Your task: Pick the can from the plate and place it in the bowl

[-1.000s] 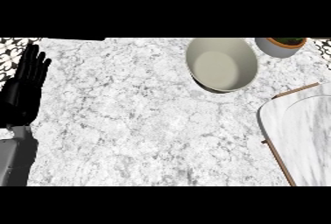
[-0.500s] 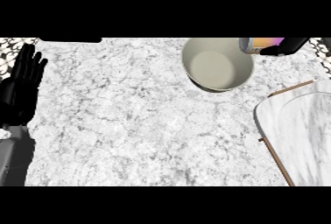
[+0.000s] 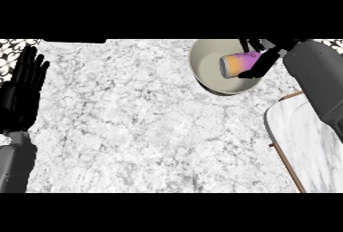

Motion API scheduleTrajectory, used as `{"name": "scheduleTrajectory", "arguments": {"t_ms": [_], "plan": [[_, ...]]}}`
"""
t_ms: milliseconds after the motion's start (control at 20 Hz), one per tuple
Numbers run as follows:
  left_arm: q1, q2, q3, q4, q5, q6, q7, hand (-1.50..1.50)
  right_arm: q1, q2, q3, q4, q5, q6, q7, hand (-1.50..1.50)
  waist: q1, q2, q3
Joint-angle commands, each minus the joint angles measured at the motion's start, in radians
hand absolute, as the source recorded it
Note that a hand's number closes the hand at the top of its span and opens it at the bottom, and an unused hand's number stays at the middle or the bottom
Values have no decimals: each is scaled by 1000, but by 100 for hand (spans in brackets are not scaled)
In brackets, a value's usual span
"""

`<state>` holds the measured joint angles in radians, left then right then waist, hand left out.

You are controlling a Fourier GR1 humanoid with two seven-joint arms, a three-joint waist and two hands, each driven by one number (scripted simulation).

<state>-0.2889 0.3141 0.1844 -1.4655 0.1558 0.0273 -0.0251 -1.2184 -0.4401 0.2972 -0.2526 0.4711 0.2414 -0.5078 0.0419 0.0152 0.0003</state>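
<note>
An orange and purple can [image 3: 238, 64] lies on its side inside the outline of the beige bowl [image 3: 206, 68] at the counter's far right. My right hand [image 3: 266, 61] comes in from the right with its black fingers curled round the can's right end. Whether the can touches the bowl's bottom I cannot tell. The plate [image 3: 309, 136], marbled white with a brown rim, sits at the right edge below the bowl, partly behind my grey right forearm [image 3: 316, 77]. My left hand [image 3: 22, 93] rests open at the left edge, fingers up.
The marbled counter top [image 3: 134, 118] stretches between my two arms. A patterned strip [image 3: 12, 45] shows at the far left corner.
My right hand has brought the can down and left from the view's top edge to over the bowl. The view has shifted slightly. The left hand has stayed put.
</note>
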Motion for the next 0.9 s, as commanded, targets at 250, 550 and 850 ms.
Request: {"name": "scheduleTrajectory", "arguments": {"t_ms": [250,550,850], "plan": [[-26,10,4,11,2,-17,0,0,1,79,-136,130,-107,48,15,-150,11,7,1],[14,-13,0,5,-1,-14,-31,0,14,68,-293,118,-249,-49,-44,-150,17,8,2],[10,-10,-6,-31,-3,-7,3,0,-4,-52,-396,148,-334,-69,-24,-150,32,13,3]]}}
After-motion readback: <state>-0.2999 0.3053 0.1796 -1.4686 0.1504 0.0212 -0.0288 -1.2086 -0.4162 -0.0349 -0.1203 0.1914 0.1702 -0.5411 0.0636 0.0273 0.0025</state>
